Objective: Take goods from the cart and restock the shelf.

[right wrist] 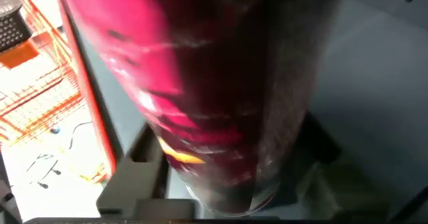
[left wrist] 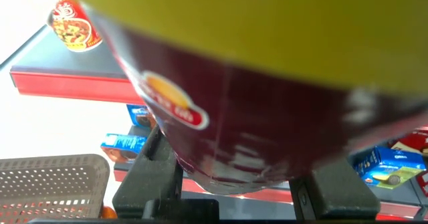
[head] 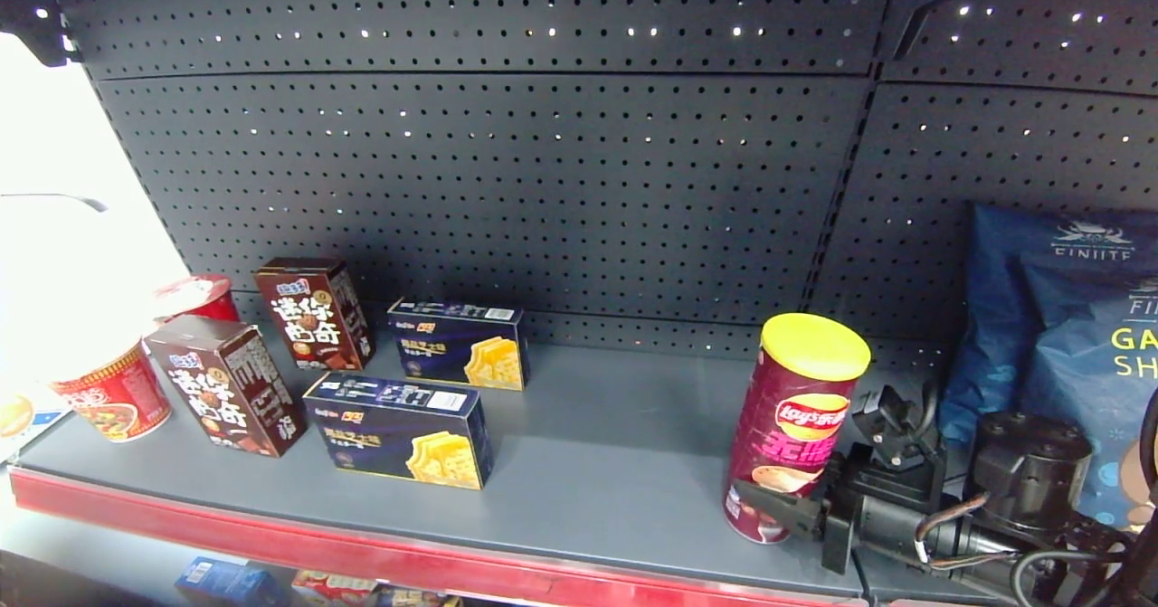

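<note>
The right claw is opening low around a can that stands on the shelf near its front edge. Blue bags sit just behind this claw, and boxes stand well off to its left. The left claw grips a second can.

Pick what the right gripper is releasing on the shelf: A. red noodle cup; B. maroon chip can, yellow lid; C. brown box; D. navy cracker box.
B: the right gripper is opening around the base of the chip can standing on the shelf.
</note>
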You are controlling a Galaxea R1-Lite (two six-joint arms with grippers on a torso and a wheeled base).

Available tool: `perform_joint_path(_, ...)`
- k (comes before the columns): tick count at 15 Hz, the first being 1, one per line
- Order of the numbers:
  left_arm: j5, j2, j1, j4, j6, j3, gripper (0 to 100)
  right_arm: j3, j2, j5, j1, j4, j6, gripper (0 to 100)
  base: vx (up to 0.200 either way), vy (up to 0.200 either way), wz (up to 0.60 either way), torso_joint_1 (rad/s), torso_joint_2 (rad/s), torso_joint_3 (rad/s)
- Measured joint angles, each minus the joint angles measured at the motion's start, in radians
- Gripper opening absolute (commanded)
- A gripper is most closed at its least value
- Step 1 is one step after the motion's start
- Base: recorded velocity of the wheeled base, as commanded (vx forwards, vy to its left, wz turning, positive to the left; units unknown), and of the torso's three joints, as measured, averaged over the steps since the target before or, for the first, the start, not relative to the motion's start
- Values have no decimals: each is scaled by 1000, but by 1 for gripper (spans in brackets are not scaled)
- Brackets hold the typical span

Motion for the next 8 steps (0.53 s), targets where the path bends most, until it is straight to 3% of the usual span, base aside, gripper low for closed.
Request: perform_joint_path(8,-1,-5,0,0,-1,-19,0,99,-75,-3,-6,-45,-1,100,0,0,0,0,0,0)
